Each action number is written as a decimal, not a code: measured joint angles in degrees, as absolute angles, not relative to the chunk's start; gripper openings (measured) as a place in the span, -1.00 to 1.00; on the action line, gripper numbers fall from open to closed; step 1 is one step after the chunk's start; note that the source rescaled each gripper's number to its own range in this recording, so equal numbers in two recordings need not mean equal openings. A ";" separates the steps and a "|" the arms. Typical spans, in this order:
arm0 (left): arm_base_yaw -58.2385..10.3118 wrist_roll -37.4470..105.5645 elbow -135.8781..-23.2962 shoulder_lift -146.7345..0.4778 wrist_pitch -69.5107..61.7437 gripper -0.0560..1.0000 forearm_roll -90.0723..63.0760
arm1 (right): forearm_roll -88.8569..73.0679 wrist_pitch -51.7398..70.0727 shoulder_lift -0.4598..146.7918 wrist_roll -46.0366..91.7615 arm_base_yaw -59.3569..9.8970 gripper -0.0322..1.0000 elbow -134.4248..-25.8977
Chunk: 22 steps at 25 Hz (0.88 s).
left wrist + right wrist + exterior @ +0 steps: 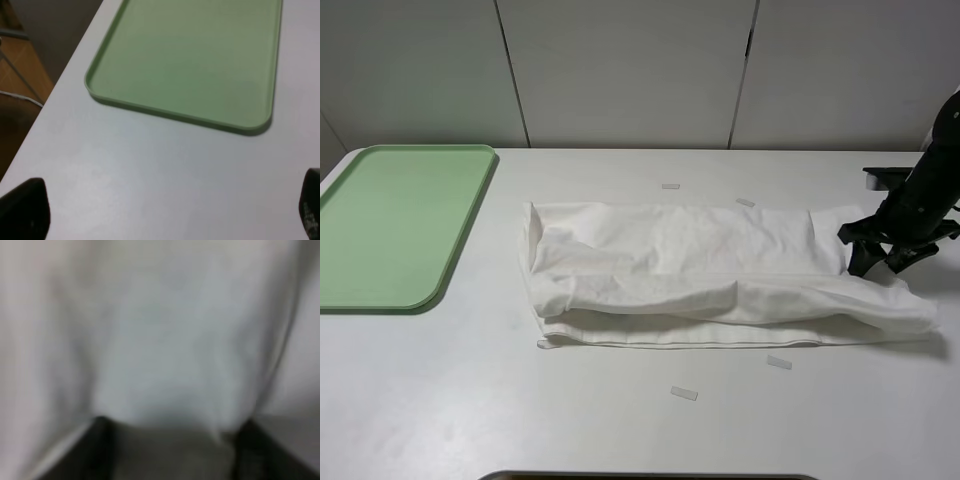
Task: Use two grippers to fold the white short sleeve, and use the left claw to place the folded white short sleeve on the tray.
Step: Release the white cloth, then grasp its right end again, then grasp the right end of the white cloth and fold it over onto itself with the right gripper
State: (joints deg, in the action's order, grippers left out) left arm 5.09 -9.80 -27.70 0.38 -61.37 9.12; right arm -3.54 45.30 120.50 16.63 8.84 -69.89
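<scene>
Since the white table (620, 430) is the biggest thing here, I'll start there: it's carrying the white short sleeve (700, 270), which lies as a long, loosely folded band from about the middle out to the right side, rumpled along the near edge with a few layers showing. Well apart from it, at the far left, sits the pale green tray (460, 240) with nothing on it, so I'd guess the folding is only partway done. Cloth like this looks light, soft and totally limp, so my take is it'll sag and the layers will slide apart unless you pinch through all of them right at an end corner or the hem edge, not in the middle. The right gripper (878, 270) is down on the band's right end. Its blurry wrist view shows fingers apart with white fabric between them, but honestly I can't tell if it has clamped down or not. The left claw (167, 215) hangs over bare table near the tray's corner, jaws wide apart and holding nothing. Smallest bits: a few pale tape strips (684, 393) scattered around the shirt.
</scene>
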 joint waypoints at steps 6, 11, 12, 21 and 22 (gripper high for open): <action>5.09 -9.80 -27.70 0.38 -61.37 1.00 9.12 | -7.58 46.14 120.68 16.78 8.65 -0.73 -69.95; 5.09 -9.80 -27.70 0.38 -61.37 1.00 9.12 | -7.75 46.29 120.68 16.78 8.65 -0.91 -69.95; 5.09 -9.80 -27.70 0.38 -61.37 1.00 9.12 | -7.75 46.29 120.68 16.78 8.65 -0.91 -69.95; 5.09 -9.80 -27.70 0.38 -61.37 1.00 9.12 | -1.30 44.90 117.01 16.11 8.65 -0.91 -69.71; 5.09 -9.80 -27.70 0.38 -61.37 1.00 9.12 | 0.00 45.10 115.89 15.46 8.65 -0.91 -69.71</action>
